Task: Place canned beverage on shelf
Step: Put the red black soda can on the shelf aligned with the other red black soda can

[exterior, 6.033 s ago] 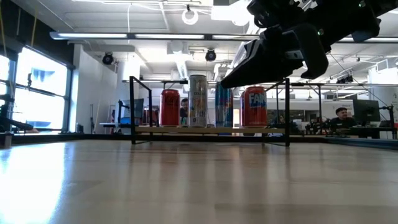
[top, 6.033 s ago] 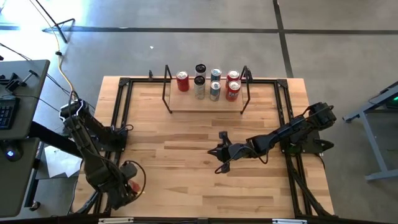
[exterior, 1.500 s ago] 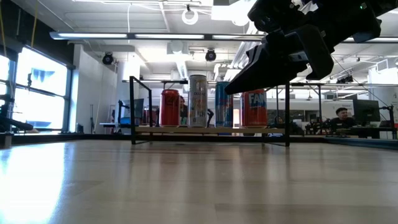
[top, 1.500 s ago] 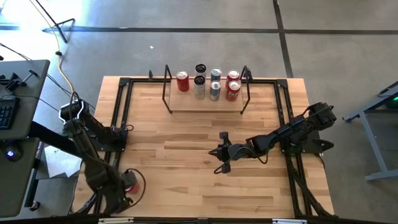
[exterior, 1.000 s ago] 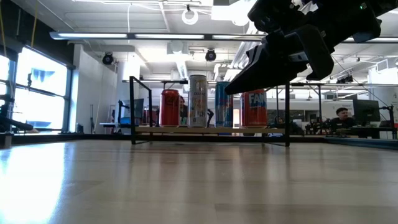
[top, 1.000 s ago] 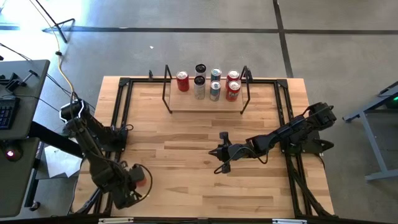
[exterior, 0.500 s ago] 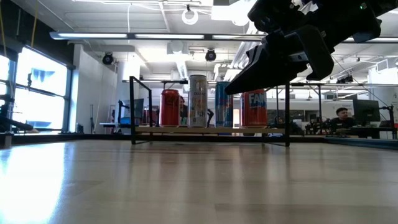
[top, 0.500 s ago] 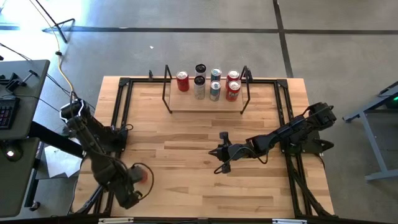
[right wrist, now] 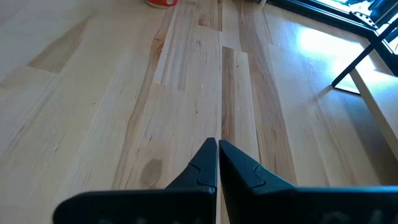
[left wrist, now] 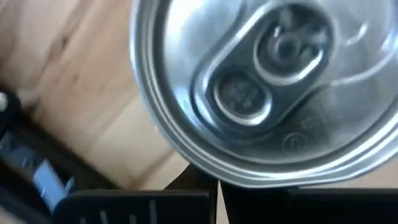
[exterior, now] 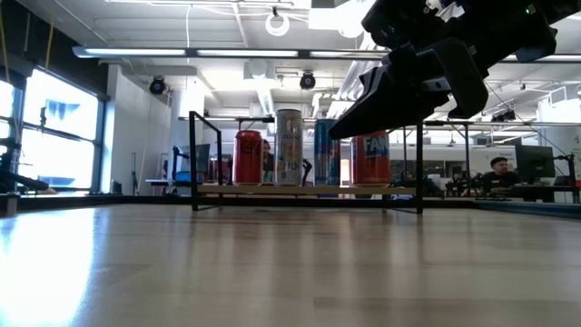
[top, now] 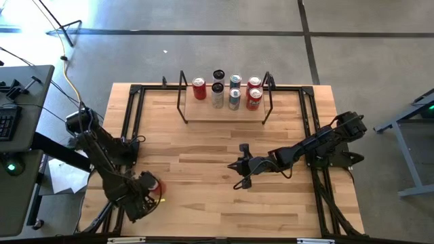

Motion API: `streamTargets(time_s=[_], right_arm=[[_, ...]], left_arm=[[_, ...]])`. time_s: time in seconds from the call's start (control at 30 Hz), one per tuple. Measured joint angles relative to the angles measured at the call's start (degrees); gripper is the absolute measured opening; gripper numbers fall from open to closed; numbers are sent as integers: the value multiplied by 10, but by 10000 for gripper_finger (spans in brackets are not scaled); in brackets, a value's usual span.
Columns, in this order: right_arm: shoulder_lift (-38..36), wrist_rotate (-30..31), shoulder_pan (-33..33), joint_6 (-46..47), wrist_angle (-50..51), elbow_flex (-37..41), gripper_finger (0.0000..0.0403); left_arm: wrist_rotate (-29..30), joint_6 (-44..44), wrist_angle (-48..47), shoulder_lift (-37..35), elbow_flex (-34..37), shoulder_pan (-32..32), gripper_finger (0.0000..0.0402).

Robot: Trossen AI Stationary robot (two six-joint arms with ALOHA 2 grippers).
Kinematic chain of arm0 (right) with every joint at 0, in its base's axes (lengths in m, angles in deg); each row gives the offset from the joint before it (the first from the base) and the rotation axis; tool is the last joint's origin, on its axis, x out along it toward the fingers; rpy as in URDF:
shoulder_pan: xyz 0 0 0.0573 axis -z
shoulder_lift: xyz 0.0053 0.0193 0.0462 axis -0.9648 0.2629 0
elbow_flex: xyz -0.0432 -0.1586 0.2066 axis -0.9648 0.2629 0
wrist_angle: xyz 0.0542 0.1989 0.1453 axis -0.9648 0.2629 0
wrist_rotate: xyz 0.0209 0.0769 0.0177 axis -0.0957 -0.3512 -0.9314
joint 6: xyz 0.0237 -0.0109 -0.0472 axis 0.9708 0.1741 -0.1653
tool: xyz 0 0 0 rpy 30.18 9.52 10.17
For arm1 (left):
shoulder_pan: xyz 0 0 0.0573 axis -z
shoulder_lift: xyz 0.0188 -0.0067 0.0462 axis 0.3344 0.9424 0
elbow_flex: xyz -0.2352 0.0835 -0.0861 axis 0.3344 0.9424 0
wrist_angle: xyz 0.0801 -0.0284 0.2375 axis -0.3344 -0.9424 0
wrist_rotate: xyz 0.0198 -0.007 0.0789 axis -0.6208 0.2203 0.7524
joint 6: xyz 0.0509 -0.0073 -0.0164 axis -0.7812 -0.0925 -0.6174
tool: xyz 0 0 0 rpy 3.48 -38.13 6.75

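**Can standing at near-left corner, shelf slot awaited**

Left to right: the left gripper (top: 148, 192) is seen low over the near-left part of the surface (top: 203, 203), w/ a red can (top: 153, 186) standing beside it. In the left wrist view the can's silver top (left wrist: 267, 87) fills the frame just ahead of the fingers (left wrist: 143, 202), so the can is judged to be outside the shut fingers, upright. The shelf (top: 224, 112) sits at the far edge, well apart from that can; seven cans (top: 234, 91) are grouped toward its right, w/ the board's left end left bare, likely the free spot. The right gripper (top: 239, 167) is parked mid-surface, fingers (right wrist: 214, 163) pressed together, nothing held; it is apparently kept back from the shelf approach.
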Motion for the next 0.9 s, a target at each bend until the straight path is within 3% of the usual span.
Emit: streamTargets(time_s=[0.27,0.5,0.73,0.9], right_arm=[[0,0,0,0,1,0,0],[0,0,0,0,2,0,0],[0,0,0,0,3,0,0],[0,0,0,0,4,0,0]], left_arm=[[121,-14,7,0,26,-25,0],[212,-94,18,0,26,-74,0],[266,-217,40,0,26,-151,0],[261,-338,94,-1,26,-214,0]])
